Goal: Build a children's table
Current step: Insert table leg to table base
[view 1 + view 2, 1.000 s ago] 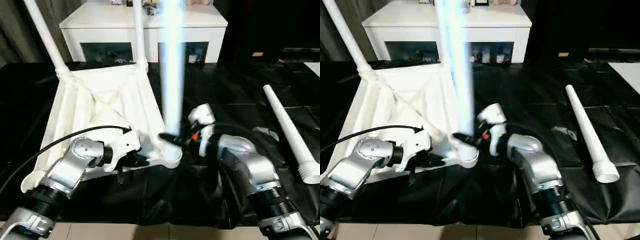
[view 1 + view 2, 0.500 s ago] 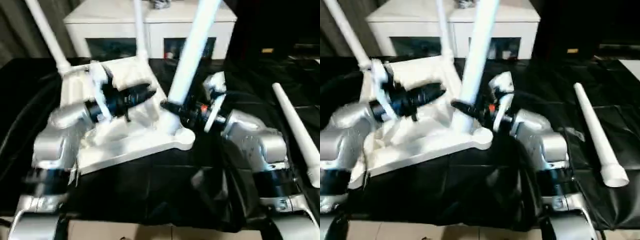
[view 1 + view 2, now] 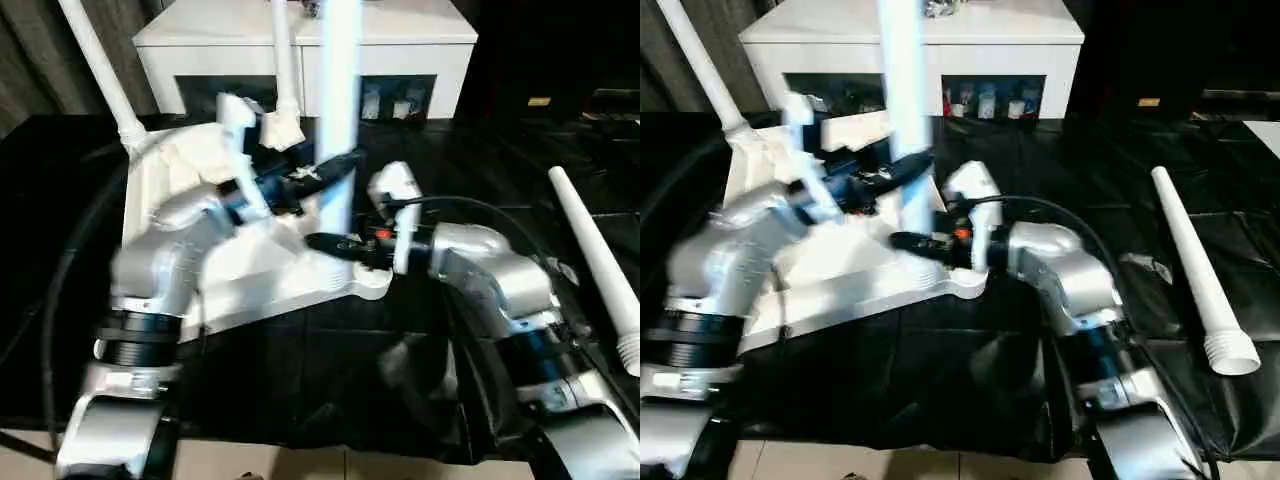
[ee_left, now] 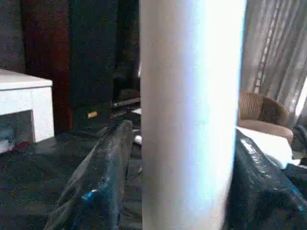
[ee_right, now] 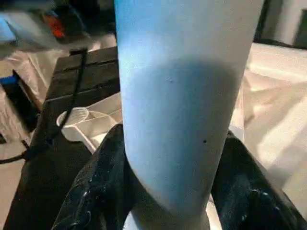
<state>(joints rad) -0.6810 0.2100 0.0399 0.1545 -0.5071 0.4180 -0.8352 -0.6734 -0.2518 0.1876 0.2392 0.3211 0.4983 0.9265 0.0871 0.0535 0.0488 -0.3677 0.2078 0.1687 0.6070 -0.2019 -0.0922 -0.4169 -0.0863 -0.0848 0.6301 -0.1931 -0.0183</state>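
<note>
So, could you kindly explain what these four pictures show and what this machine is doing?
It is a humanoid robot with two silver arms, each ending in two black fingers. Two pictures come from cameras in its head, looking down over the forearms; the other two come from a camera on each wrist, looking along that arm's fingers. On the black-covered surface lies a white plastic rectangular tabletop, underside up, with two white tapered tube legs standing at its far corners. A third leg stands upright in the near corner socket. The right gripper has its fingers around the base of that leg. The left gripper reaches it higher up, with fingers either side. A fourth leg lies loose to the right. Behind stands a white cabinet.
</note>
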